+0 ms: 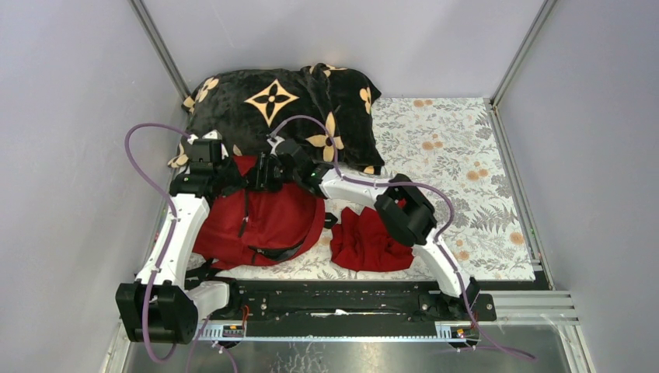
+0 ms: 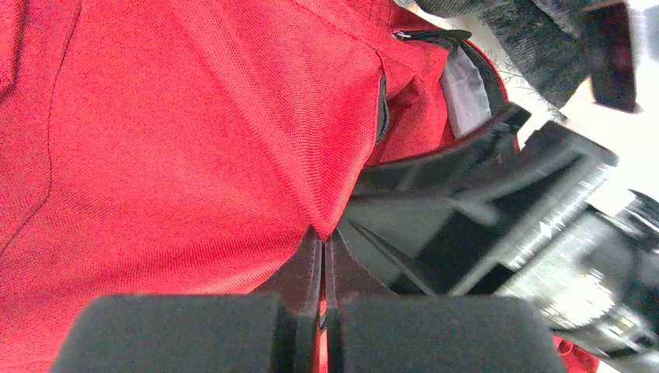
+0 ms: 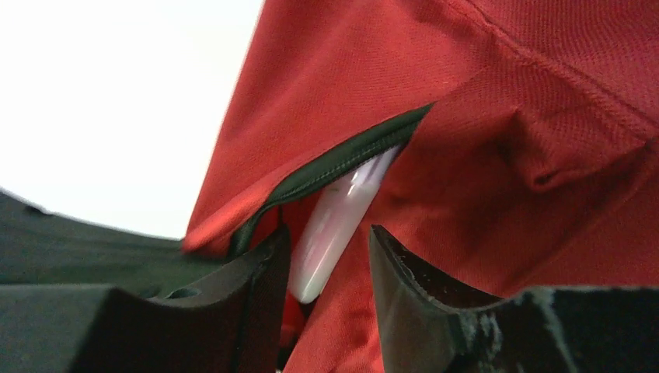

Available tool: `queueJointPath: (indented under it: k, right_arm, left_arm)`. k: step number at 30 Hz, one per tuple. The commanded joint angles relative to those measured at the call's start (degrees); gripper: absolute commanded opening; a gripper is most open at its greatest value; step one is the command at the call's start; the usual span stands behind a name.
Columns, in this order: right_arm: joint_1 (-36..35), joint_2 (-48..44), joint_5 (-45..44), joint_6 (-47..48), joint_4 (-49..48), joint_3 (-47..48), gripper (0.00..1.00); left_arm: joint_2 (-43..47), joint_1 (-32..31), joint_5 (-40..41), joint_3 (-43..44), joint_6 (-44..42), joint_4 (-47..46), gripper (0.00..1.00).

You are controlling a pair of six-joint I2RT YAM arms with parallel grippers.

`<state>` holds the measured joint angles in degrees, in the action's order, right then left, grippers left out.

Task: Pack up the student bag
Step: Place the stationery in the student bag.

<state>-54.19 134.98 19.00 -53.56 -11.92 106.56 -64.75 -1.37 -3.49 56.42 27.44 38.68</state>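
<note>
Left arm (image 1: 180, 229): we see it rise from its base at the near left corner and run forward along the left side of the bag (image 1: 272, 221), with the wrist bent inward over the bag's far end. Left claw (image 2: 322, 245): fingers pressed together on a pinched fold of the red fabric. The fold is pulled up into a ridge, just beside the zipper (image 2: 381, 109). Grey lining (image 2: 464, 84) shows inside the gap past it.

Right arm (image 1: 404, 210): we see it go from the near right base up to a raised elbow, and then the forearm reaches left across the mat (image 1: 458, 155) to the same far end of the bag. The two wrists sit close together there. Right claw (image 3: 328, 233): fingers apart, at the black-edged mouth of the bag. A pale tube-like thing (image 3: 342, 206) stands between them, its upper end under the zipper edge. It lies just beside the left finger, with a gap to the right one. We cannot tell what it is.

Bag: lies flat on the mat, left of centre, straps toward the near edge.

Around it:
- A black blanket (image 1: 256, 97) with tan flowers is bunched at the far left, touching the bag's far end and close behind both wrists.
- A dark-red cloth (image 1: 365, 241) is crumpled just right of the bag, under the right forearm.
</note>
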Motion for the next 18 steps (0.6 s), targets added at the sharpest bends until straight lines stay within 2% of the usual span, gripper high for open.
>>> queueJointPath:
  k: [1,7,12,18]
  right_arm:
    - [0.99,-10.83,-0.65,6.87,-1.13,-3.13,0.48]
    - [2.80,-17.47,-3.47,15.23,6.90,-6.32,0.48]
    - [6.47,-24.12,-6.34,18.39,7.14,-16.06,0.44]
    - [6.56,-22.44,-5.80,18.20,9.05,-17.08,0.39]
  left_arm:
    - [0.04,-0.42,-1.49,1.06,-0.14,-0.49,0.00]
    - [-1.42,-0.02,-3.69,0.54,1.17,-1.65,0.00]
    - [-3.69,0.01,-5.02,0.51,2.10,-3.47,0.00]
    - [-8.68,-0.23,-9.90,-1.73,6.00,-9.65,0.00]
